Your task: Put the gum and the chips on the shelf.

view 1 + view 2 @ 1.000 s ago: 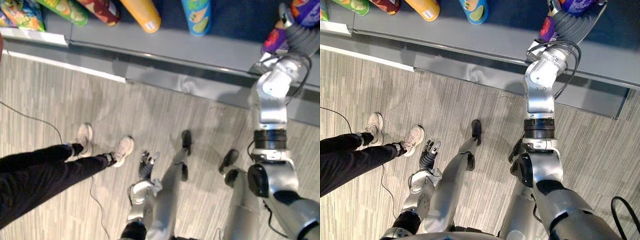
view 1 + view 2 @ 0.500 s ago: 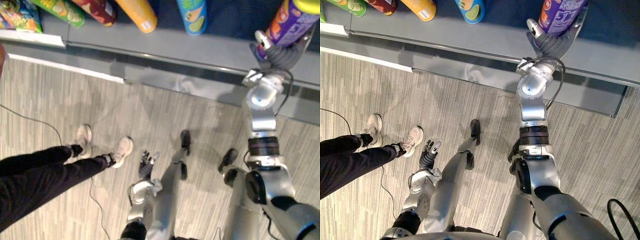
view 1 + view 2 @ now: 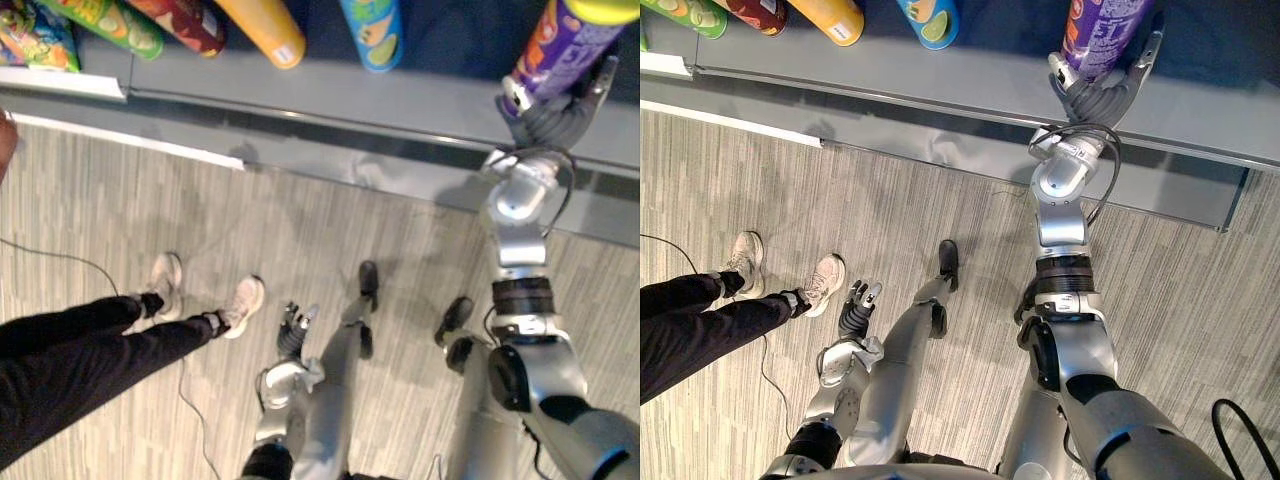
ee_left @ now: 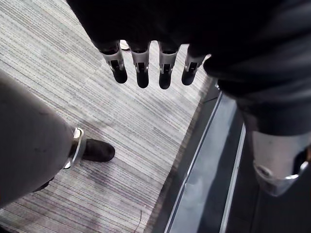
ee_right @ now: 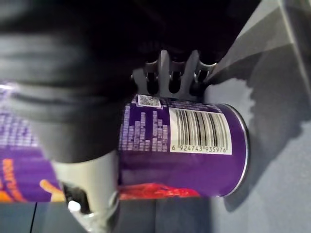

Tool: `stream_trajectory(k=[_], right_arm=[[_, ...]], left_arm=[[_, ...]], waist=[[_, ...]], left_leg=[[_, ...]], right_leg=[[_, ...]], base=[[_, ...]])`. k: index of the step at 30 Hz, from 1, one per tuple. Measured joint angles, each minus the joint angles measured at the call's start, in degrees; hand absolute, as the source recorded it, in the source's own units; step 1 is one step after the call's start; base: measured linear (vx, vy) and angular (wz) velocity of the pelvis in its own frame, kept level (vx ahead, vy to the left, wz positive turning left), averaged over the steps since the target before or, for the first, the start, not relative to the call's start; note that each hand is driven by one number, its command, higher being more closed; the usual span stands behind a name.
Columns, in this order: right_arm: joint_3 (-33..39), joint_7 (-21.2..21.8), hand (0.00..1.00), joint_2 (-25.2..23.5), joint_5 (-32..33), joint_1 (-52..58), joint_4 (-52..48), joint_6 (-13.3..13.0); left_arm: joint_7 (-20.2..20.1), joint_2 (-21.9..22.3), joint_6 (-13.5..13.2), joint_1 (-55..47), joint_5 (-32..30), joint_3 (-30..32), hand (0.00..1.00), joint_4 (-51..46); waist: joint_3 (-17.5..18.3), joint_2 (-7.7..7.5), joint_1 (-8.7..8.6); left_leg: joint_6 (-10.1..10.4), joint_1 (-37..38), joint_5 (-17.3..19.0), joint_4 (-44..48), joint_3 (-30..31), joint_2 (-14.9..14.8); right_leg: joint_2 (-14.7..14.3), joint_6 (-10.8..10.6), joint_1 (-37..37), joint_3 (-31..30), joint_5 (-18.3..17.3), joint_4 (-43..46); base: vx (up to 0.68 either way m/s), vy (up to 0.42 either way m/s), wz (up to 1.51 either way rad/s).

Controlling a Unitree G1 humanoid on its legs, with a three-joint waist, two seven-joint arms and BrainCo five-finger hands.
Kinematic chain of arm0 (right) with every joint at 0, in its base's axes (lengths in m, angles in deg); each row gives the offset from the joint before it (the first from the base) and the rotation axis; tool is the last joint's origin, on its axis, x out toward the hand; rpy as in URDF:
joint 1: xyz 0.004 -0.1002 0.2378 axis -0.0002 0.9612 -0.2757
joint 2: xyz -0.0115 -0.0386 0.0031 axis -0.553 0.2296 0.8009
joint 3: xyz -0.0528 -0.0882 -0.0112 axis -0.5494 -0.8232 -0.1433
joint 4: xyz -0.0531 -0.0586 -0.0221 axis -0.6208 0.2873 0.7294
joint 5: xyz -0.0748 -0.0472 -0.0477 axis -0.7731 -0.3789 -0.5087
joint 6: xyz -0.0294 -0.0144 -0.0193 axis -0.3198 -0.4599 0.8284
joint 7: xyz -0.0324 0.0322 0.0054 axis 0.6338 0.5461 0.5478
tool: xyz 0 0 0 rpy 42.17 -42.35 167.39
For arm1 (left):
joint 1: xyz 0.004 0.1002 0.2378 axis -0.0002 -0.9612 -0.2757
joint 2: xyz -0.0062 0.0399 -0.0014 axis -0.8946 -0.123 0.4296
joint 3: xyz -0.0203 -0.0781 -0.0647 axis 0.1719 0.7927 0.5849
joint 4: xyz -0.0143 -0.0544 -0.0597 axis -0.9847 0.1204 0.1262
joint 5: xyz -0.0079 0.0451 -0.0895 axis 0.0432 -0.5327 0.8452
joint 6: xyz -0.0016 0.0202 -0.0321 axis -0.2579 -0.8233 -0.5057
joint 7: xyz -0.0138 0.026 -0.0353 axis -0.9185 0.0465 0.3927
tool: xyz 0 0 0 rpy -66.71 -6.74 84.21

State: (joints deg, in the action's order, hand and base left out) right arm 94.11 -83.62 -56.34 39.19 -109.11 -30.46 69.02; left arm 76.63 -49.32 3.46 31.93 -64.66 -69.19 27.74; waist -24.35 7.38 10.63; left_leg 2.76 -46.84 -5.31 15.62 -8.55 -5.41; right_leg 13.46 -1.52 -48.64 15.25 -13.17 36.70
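A purple chips can [image 3: 1100,30] with a yellow lid stands on the grey shelf [image 3: 940,70] at the right. My right hand [image 3: 1102,98] is at its foot, open. The thumb sits on one side and the straight fingers [image 3: 1153,50] on the other, spread round the can without curling. In the right wrist view the fingers [image 5: 170,77] lie along the can's [image 5: 194,145] barcoded side, its base on the shelf. My left hand [image 3: 293,328] hangs low over the floor, its fingers [image 4: 141,68] relaxed and holding nothing.
Further left on the shelf stand a blue can [image 3: 370,25], an orange can [image 3: 262,25], a red can [image 3: 185,20] and a green can [image 3: 105,20], with a snack bag [image 3: 35,35] at the far left. A person's legs and pale shoes [image 3: 200,300] are on the floor at the left.
My right hand has moved down and back towards the shelf's front edge and its fingers have opened off the purple can, which now stands there. The left hand has not moved.
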Motion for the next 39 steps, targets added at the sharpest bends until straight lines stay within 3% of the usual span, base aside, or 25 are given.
stream_trajectory(k=[10,12,16,17,21,23,30,32,39], right_arm=[[-2.88,2.59,0.00,-1.46,0.85,7.76,6.72,-1.82],[-4.55,4.06,0.00,-2.46,2.54,9.85,7.90,-2.20],[-7.49,7.44,0.00,-3.33,2.85,17.20,9.60,-2.43],[-8.40,8.36,0.00,-4.58,3.04,19.78,10.79,-2.42],[-11.36,11.30,0.00,-8.54,3.02,28.83,13.07,-2.13],[-11.90,12.96,0.00,-9.42,3.00,33.38,13.46,-2.10],[-12.73,21.04,0.00,-7.99,2.10,48.93,20.76,-2.35],[-12.66,23.41,0.00,-6.94,1.77,52.47,22.62,-2.54],[-4.99,30.35,0.00,-6.17,2.08,59.71,29.39,-3.90]], left_arm=[[-0.65,0.11,0.57,0.12,-0.30,1.91,0.00,7.37],[-0.91,-0.25,1.06,0.15,-0.67,2.77,0.00,9.44],[-1.82,-0.27,1.43,0.92,-1.88,3.34,0.00,12.61],[-1.85,-0.33,1.46,1.04,-2.97,4.31,0.00,13.58],[-1.86,-1.39,2.21,1.17,-5.67,4.92,0.00,17.25],[-1.94,-1.84,2.70,1.17,-7.53,4.91,0.00,18.44],[-3.68,-4.56,3.78,0.29,-13.26,9.05,0.00,26.49],[-4.40,-5.27,3.85,-1.46,-14.42,10.65,0.00,27.12],[-6.75,-6.02,3.93,-7.35,-15.93,16.16,0.00,30.44]], waist=[[0.25,-0.76,-1.92],[0.46,-1.40,-2.76],[0.81,-2.31,-2.88],[1.24,-3.14,-2.96],[2.08,-4.89,-5.33],[2.49,-5.53,-5.74],[8.11,-9.41,-7.73],[9.70,-9.91,-8.90],[15.79,-9.83,-10.00]], left_leg=[[-0.02,6.08,2.35,1.71,-0.53,-1.64],[0.10,7.79,2.75,1.83,-0.73,-1.94],[0.45,12.74,4.03,2.09,-1.13,-2.79],[0.50,14.32,4.40,2.02,-1.67,-3.04],[0.81,19.54,4.78,0.40,-2.02,-3.45],[0.84,22.40,4.79,-0.98,-2.77,-3.61],[1.37,30.25,3.36,-8.56,-5.06,-3.39],[1.35,32.28,3.32,-10.14,-5.43,-3.02],[1.17,40.74,3.10,-16.44,-7.76,-1.14]], right_leg=[[-1.86,-0.06,7.86,-0.11,0.84,-3.25],[-2.24,-0.09,9.70,-0.22,0.86,-3.86],[-3.32,-0.12,15.30,-0.33,0.87,-5.76],[-3.61,-0.12,16.73,-0.75,0.87,-6.20],[-4.57,-0.61,22.26,-0.79,1.18,-9.15],[-5.15,-0.77,24.86,-1.44,1.69,-10.88],[-7.57,-1.47,31.84,-3.82,5.32,-20.69],[-7.72,-1.69,33.83,-4.28,6.01,-22.81],[-8.14,-2.84,40.59,-6.46,7.53,-28.77]], base=[[0.00,-0.034,-0.10],[0.03,-0.042,-0.09],[0.05,-0.045,-0.13],[0.06,-0.031,-0.19],[0.07,-0.024,-0.10],[0.07,0.004,-0.22],[0.09,0.026,-0.19],[0.12,0.052,-0.14],[0.11,0.043,-0.17]])
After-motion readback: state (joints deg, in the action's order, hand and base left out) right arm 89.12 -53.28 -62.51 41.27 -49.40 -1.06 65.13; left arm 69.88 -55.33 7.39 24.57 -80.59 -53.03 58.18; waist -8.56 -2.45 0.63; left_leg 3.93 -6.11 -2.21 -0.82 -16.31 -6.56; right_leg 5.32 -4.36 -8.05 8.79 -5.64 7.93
